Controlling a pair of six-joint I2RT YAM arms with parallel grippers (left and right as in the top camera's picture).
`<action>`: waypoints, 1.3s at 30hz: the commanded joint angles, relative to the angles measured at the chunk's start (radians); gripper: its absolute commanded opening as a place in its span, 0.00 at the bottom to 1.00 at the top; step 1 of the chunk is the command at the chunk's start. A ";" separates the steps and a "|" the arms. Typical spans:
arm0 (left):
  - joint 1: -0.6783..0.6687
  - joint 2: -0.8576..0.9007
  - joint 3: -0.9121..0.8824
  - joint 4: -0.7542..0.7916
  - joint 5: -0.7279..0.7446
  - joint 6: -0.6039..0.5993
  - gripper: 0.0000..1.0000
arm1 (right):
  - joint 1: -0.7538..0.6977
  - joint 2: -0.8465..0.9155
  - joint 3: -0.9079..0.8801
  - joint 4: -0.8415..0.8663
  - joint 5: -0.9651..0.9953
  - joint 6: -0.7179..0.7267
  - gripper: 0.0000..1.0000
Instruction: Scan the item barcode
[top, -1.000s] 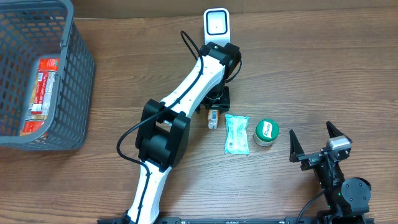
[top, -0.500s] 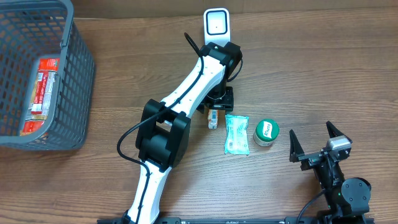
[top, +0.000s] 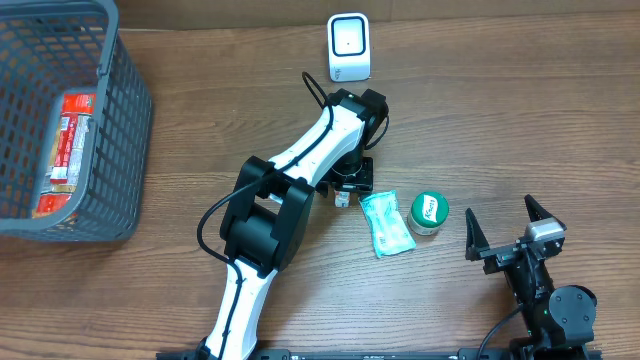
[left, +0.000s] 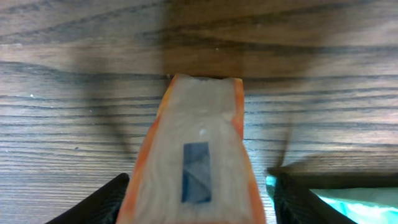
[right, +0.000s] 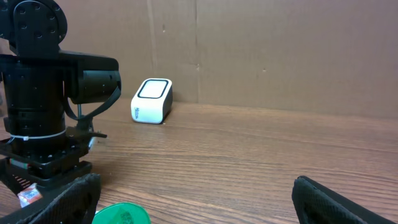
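While the left gripper (top: 347, 187) points down over the middle of the tabletop (top: 520, 110), the orange-edged packet (left: 196, 155) lies between its fingers (left: 106, 200), a blue rectangle showing through its pale face. The jaws stand partly apart on either side of the packet; whether they pinch it cannot be told. The white scanner (top: 349, 47) stands apart from them, near the far edge. Just right of the packet lie a teal sachet (top: 386, 222) and a green-lidded tub (top: 429, 212), side by side. Toward the near right corner, the right gripper (top: 500, 225) hangs with its jaws spread wide, holding nothing. A grey basket (top: 125, 130) in the far left corner holds a red package (top: 65, 150).
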 joint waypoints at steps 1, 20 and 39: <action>-0.005 -0.022 -0.010 0.003 -0.001 0.008 0.63 | -0.006 -0.010 -0.010 0.004 -0.006 -0.001 1.00; 0.003 -0.022 -0.003 0.069 -0.037 0.008 0.08 | -0.006 -0.010 -0.010 0.004 -0.006 -0.001 1.00; 0.003 -0.022 -0.003 0.152 -0.076 0.007 0.35 | -0.006 -0.010 -0.010 0.004 -0.006 -0.002 1.00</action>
